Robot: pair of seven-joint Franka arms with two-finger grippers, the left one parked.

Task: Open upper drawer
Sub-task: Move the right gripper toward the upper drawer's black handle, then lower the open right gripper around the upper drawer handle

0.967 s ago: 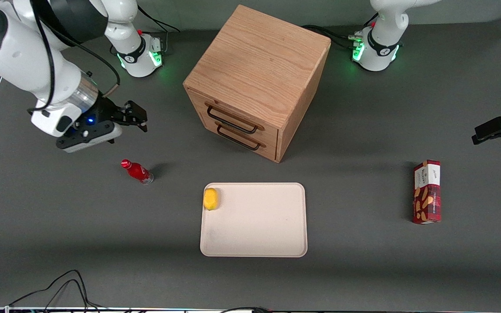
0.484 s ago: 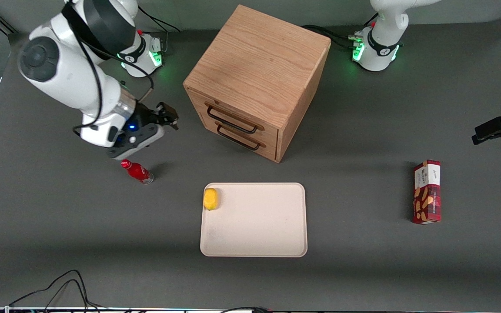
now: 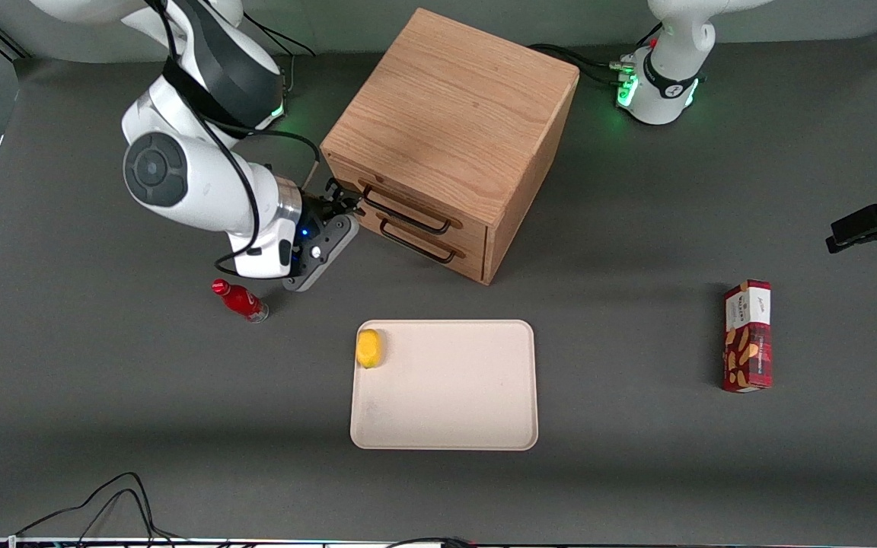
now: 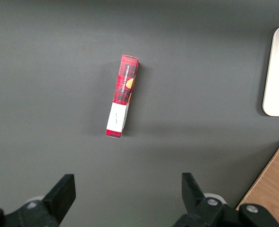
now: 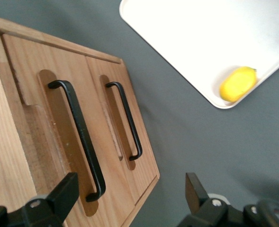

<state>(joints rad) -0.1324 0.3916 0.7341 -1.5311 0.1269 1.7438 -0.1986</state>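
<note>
At cabinet front, top position: upper drawer (image 3: 408, 204), fully closed, its front flush with the frame.
Handle: black wire handle (image 5: 79, 134) of the upper drawer, free of any contact.
Lower drawer (image 3: 422, 240): directly beneath, closed, with a matching handle.
Cabinet (image 3: 450, 114): oak cube standing on the grey desk (image 3: 103, 396).
Claw (image 3: 339, 199): open, fingers (image 5: 59, 196) spread, just beside the handle's end toward the working arm.
Tray (image 3: 469, 411): nearer the front camera than the cabinet.
Lemon (image 3: 368, 348): in the tray's corner.
Red bottle (image 3: 239, 299): standing near the claw's wrist.
Biscuit box (image 3: 747, 335): toward the parked arm's end.
</note>
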